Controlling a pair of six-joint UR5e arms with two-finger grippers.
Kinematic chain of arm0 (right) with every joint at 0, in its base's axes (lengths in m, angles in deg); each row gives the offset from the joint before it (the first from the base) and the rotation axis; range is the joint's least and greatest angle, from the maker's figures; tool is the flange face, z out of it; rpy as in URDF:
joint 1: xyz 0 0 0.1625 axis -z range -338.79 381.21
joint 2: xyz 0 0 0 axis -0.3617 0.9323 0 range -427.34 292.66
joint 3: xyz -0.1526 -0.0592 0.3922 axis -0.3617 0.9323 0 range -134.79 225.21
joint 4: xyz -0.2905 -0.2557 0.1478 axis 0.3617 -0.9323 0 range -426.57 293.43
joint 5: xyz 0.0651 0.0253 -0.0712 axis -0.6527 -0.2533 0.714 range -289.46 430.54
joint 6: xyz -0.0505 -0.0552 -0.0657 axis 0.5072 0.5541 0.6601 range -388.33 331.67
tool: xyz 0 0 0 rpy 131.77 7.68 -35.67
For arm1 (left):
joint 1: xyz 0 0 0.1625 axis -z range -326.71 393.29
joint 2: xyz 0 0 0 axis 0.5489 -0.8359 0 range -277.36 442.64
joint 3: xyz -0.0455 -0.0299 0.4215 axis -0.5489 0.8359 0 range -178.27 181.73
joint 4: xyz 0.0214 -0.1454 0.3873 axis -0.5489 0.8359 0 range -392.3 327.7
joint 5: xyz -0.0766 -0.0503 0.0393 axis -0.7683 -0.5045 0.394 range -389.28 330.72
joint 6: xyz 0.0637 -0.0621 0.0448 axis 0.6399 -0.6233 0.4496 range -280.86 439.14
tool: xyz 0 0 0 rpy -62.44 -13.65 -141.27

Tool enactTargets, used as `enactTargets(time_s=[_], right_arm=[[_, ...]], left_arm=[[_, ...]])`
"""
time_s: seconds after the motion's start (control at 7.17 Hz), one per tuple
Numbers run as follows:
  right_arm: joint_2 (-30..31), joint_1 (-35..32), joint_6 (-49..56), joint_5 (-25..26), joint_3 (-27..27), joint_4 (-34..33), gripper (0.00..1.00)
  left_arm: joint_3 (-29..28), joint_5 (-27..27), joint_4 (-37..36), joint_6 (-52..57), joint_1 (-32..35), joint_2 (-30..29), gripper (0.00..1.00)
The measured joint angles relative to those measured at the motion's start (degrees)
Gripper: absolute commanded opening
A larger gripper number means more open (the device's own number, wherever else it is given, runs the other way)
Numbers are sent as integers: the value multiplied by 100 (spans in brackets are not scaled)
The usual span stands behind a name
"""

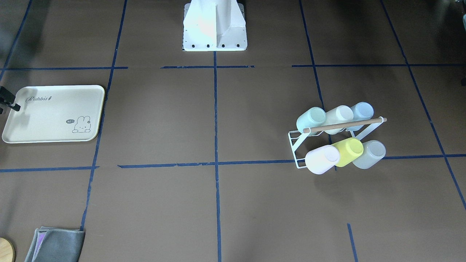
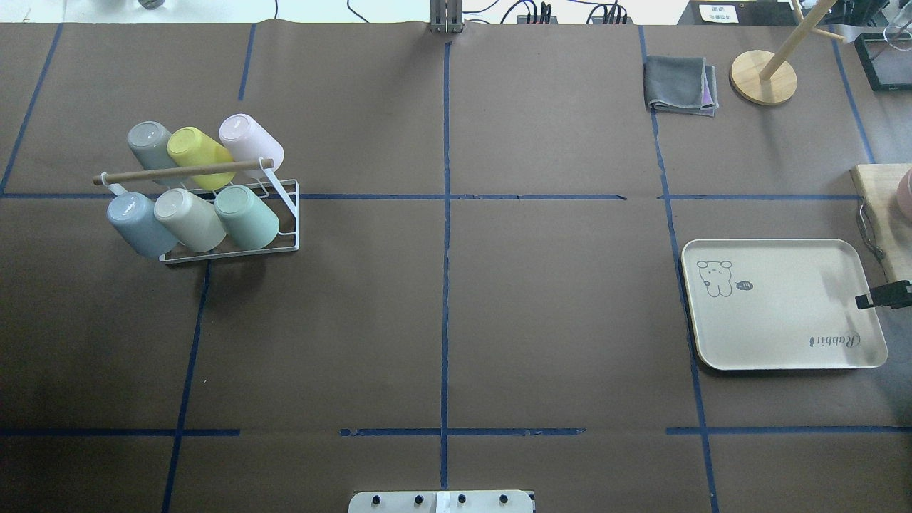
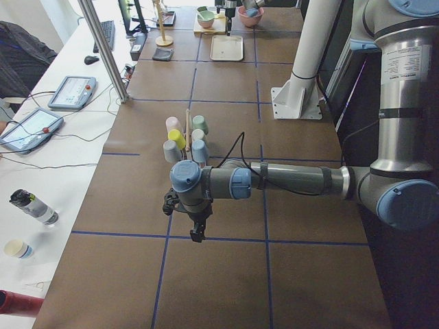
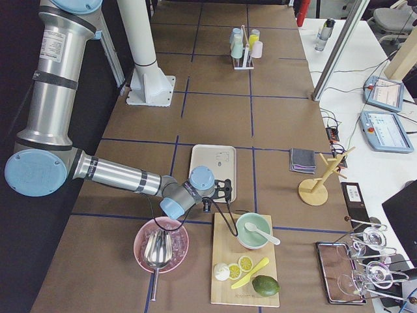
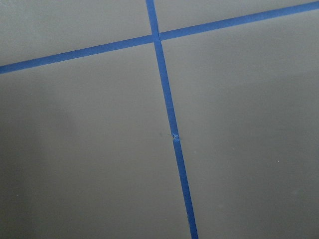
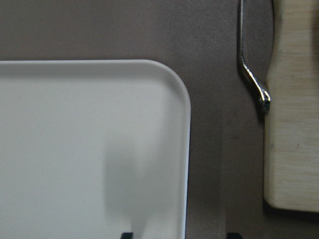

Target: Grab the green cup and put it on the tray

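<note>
Currently, in the front-facing view, the green cup (image 1: 311, 120) sits right of centre on the wire rack (image 1: 295, 143), at the left end of the upper row of three. It is tilted, with its closed base pointing outward. The cream cup (image 1: 339, 115) lies just beside it and the wooden bar (image 1: 344, 124) crosses in front. The tray (image 1: 47, 120) lies at far left, well apart from the rack, with no cup on it. The right gripper (image 1: 14, 102) shows at the tray's left rim.

Overhead view: the rack is at upper left, with the green cup at the right end of the lower row. The tray is at right, and the right gripper enters from the frame's right edge over the tray rim.

Exterior left view: the left gripper (image 3: 197, 234) hangs over bare table, below the rack in the frame and apart from it. Whether its jaws are parted cannot be told here.

Left wrist view: only brown paper and blue tape (image 5: 167, 104) show, with no fingers.

Right wrist view: two dark fingertips (image 6: 127, 235) at the bottom edge stand wide apart and hold nothing. A wooden board (image 6: 294, 124) lies at right.

Assessment: the cup is likely light, stiff and hollow, with a matte wall that should not slip much. The best hold looks to be across the side wall near the free base. A finger on the cream cup's side would have little room, and the cup should be drawn off along the rack's slant.
</note>
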Motion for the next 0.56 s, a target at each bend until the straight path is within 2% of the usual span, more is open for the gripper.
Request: enactTargets(time_s=[0.14,0.28,0.56], right_arm=[[-4,49,5,34,31,0,53],[-6,90,7,69,52,1,38],[-5,130,27,97,62,-1,2]], left_arm=[[-7,0,0,0,0,0,100],[-15,0,0,0,0,0,100],[-33,0,0,0,0,-1,100]])
